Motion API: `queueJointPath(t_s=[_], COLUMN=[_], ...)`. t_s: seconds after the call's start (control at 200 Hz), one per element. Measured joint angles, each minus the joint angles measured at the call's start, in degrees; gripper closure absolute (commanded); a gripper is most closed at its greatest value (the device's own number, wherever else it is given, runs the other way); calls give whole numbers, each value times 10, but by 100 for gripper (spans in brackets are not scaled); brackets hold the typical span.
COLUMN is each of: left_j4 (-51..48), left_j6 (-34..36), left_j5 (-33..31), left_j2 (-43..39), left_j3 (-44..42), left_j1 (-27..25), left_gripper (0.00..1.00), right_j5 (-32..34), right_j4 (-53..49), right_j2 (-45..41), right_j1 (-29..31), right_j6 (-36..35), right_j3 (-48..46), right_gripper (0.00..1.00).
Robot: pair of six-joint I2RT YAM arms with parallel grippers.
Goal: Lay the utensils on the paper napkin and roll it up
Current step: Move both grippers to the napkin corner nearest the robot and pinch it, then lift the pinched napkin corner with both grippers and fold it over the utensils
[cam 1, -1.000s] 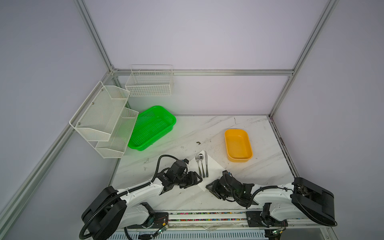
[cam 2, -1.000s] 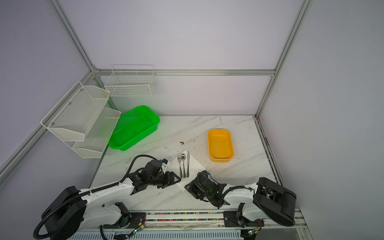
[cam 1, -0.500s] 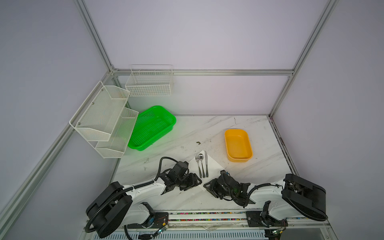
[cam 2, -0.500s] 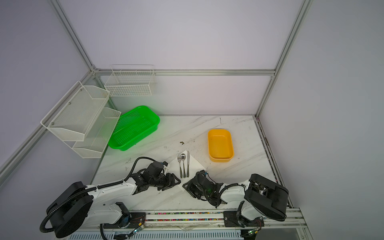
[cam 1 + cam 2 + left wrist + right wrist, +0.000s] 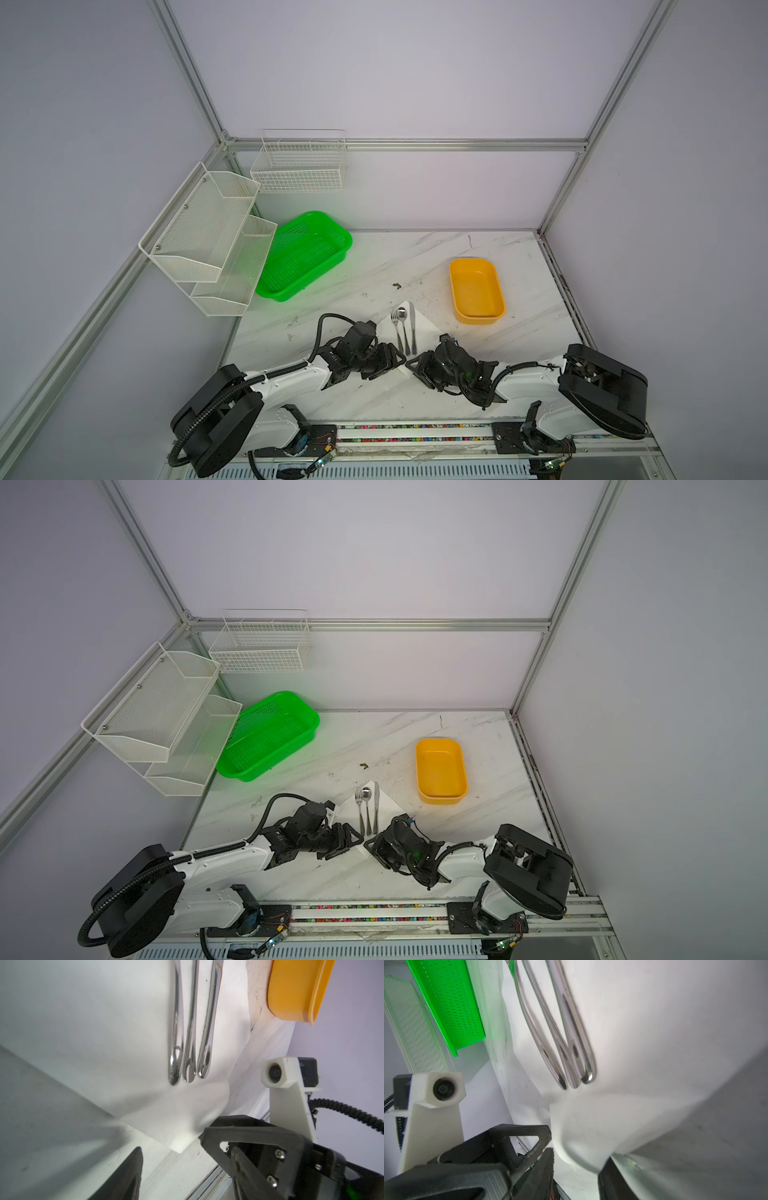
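Observation:
The white paper napkin (image 5: 424, 329) (image 5: 390, 808) lies as a diamond on the table. The utensils, a fork (image 5: 395, 328), a spoon (image 5: 402, 320) and a knife (image 5: 412, 328), lie side by side on it. Their handle ends (image 5: 189, 1068) (image 5: 571, 1072) point at both grippers. My left gripper (image 5: 390, 360) (image 5: 351, 840) is open beside the napkin's near corner (image 5: 178, 1146); both fingers show, holding nothing. My right gripper (image 5: 417, 368) (image 5: 577, 1176) faces it, jaws apart. The lifted, curled napkin corner (image 5: 581, 1147) rests over one right finger (image 5: 612, 1176).
A yellow tub (image 5: 454, 286) stands right of the napkin. A green basket (image 5: 345, 245) sits at the back left, under two white wire racks (image 5: 208, 232) (image 5: 299, 166) on the walls. The marbled table (image 5: 511, 353) ends at a rail along the front edge.
The right gripper has drawn closer to the left one at the napkin's near corner. The left jaws have opened a little wider. The utensils have not moved.

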Motion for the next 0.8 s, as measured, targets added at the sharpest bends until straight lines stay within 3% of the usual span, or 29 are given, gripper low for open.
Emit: queueJointPath(t_s=[0.215, 0.43, 0.795], left_j4=[97, 136, 41], left_j6=[-60, -96, -89], left_j5=[-4, -4, -57], left_j2=[15, 36, -45], left_j3=[-10, -16, -24], left_j1=[0, -1, -4], left_gripper=[33, 22, 15], right_j5=[0, 0, 0], right_j4=[0, 0, 4], right_j2=[-16, -16, -20], right_j1=[-8, -14, -21], right_j6=[-6, -10, -13], right_j3=[0, 0, 0], right_gripper=[62, 62, 62])
